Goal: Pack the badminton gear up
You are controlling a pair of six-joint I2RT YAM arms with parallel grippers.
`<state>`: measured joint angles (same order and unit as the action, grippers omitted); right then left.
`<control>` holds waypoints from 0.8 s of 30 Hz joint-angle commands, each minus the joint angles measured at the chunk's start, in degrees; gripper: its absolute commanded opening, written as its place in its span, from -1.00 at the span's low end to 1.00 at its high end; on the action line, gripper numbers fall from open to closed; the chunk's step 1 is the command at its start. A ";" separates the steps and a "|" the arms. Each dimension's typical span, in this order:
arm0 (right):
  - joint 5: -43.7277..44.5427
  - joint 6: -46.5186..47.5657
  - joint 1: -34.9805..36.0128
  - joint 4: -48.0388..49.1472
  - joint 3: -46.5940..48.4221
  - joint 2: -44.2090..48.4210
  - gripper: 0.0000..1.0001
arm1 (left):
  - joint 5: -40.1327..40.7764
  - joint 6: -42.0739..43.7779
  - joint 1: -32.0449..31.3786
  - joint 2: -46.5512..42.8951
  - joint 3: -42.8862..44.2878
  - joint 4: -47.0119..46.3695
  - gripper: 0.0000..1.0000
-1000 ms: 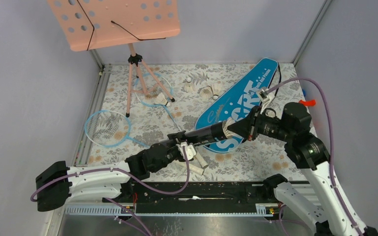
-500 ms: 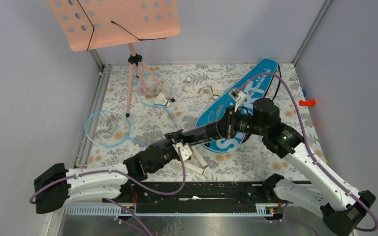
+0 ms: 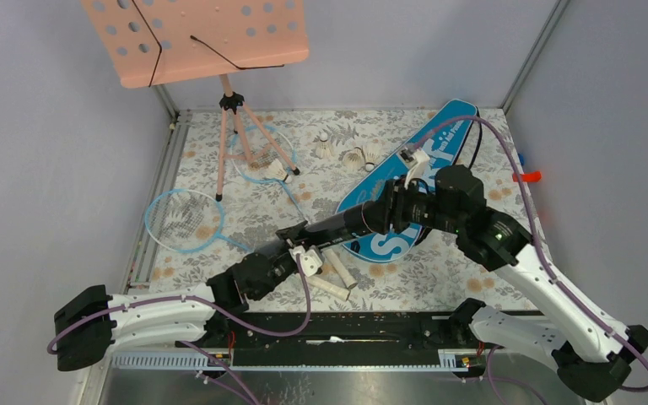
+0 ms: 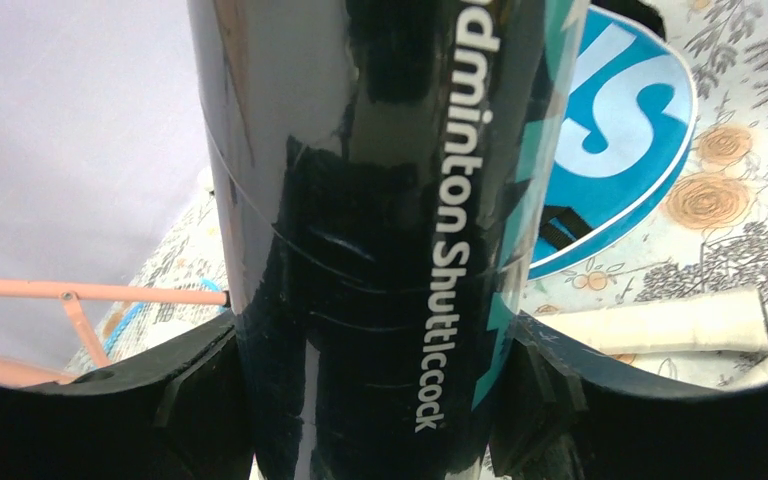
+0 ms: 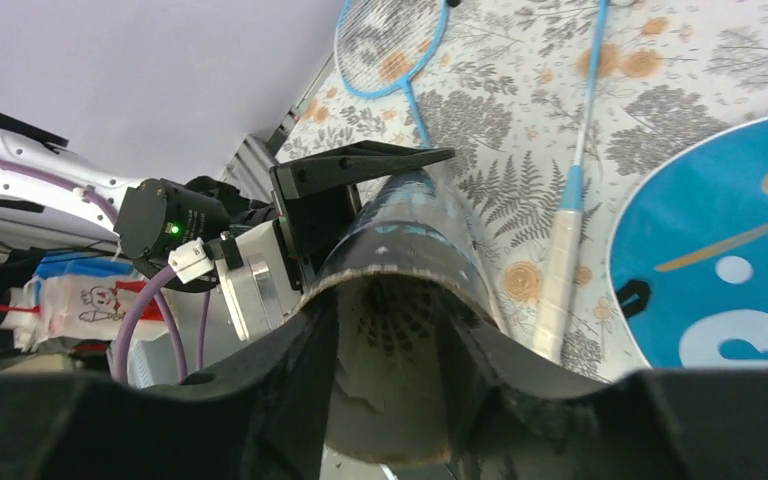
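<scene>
At my far left the pink music stand (image 3: 194,38) plants its tripod around one racket (image 3: 257,156); the other racket (image 3: 184,221) lies nearer. Shuttlecocks (image 3: 327,150) sit beyond. My left gripper (image 3: 297,237) clamps the low end of the dark tube (image 3: 337,225), and my right gripper (image 3: 386,213) is opening at its open end, above the blue bag (image 3: 439,139). The tube reads "dminton Shuttlecock"; the bag shows a white "S".

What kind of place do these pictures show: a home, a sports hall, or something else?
Most likely a robot test cell in a lab. Plain walls on aluminium posts box in a floral-covered table, and the left arm and right arm are bolted to a rail at its near edge.
</scene>
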<state>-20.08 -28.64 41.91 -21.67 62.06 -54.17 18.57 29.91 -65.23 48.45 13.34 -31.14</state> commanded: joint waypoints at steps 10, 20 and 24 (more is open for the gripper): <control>20.47 7.52 1.32 -14.85 10.74 10.73 0.63 | -0.87 -4.18 -0.69 0.61 1.48 -11.51 -0.80; 49.36 6.35 -2.69 -18.34 2.05 12.07 0.99 | 21.32 -17.41 -0.69 -6.57 4.79 -13.20 -0.73; 33.57 5.47 -19.61 -15.07 -2.94 9.59 0.99 | 26.98 -17.78 -0.69 -9.92 3.07 -15.67 -0.70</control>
<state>19.16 -22.76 35.03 -38.50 62.72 -41.95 36.12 15.53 -65.84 41.58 14.94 -38.72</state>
